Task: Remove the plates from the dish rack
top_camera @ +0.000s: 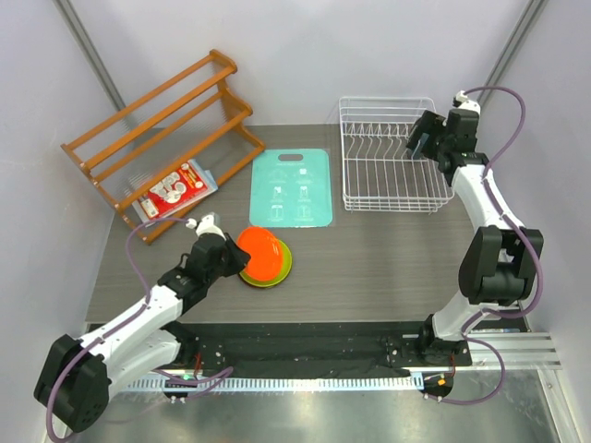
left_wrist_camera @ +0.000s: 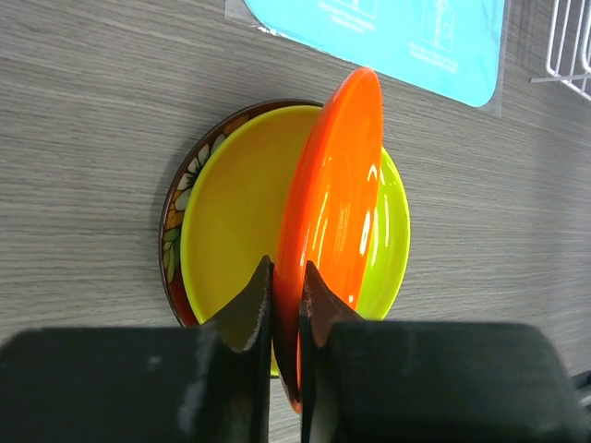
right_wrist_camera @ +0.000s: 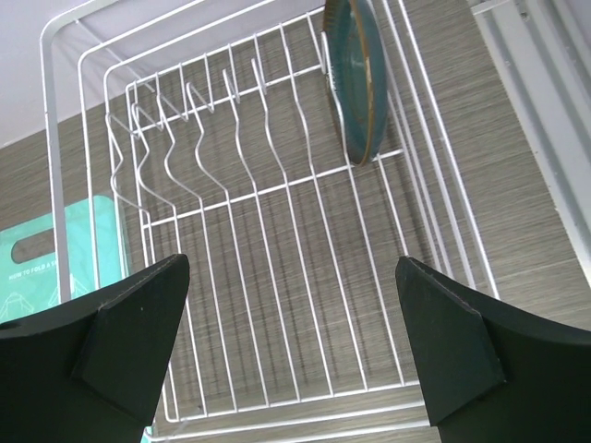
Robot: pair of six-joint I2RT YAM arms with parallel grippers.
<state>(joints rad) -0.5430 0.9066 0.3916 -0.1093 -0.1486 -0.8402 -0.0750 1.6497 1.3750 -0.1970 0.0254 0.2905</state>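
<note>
My left gripper is shut on the rim of the orange plate and holds it tilted over the lime plate, which lies on the dark red floral plate. My right gripper is open and empty above the white dish rack. The teal-blue plate stands upright in the rack's far end. In the top view my right gripper hides it.
A teal board lies between the plate stack and the rack. An orange-brown wooden rack stands at the back left, with a red packet beside it. Grey walls close in on both sides.
</note>
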